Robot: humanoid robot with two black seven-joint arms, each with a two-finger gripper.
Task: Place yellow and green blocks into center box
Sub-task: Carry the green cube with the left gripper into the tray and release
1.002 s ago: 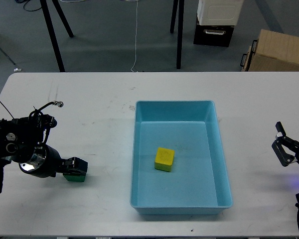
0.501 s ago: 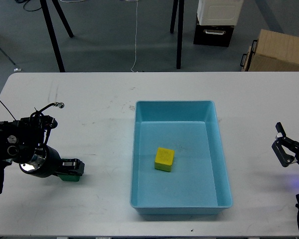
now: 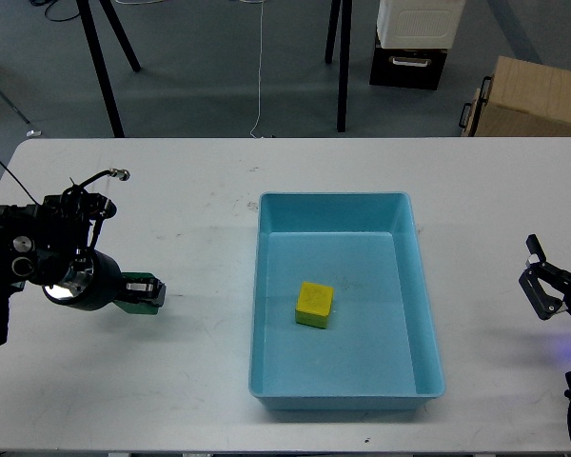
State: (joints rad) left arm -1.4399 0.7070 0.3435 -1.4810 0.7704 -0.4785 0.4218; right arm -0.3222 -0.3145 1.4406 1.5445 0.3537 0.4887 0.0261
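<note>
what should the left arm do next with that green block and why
Probably carry it right, over the blue box. The left claw seems shut on the green block, away from the box, and the yellow block is already inside.

One yellow block (image 3: pixel 314 305), one green block (image 3: pixel 133 302), one blue box (image 3: pixel 428 343), two grippers: left gripper (image 3: pixel 145 290), right gripper (image 3: pixel 542 276).

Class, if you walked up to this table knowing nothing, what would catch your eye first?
The light blue box in the middle of the white table, with a yellow block lying inside it. Next, at the left, the left gripper clamped on a green block, well short of the box.
</note>
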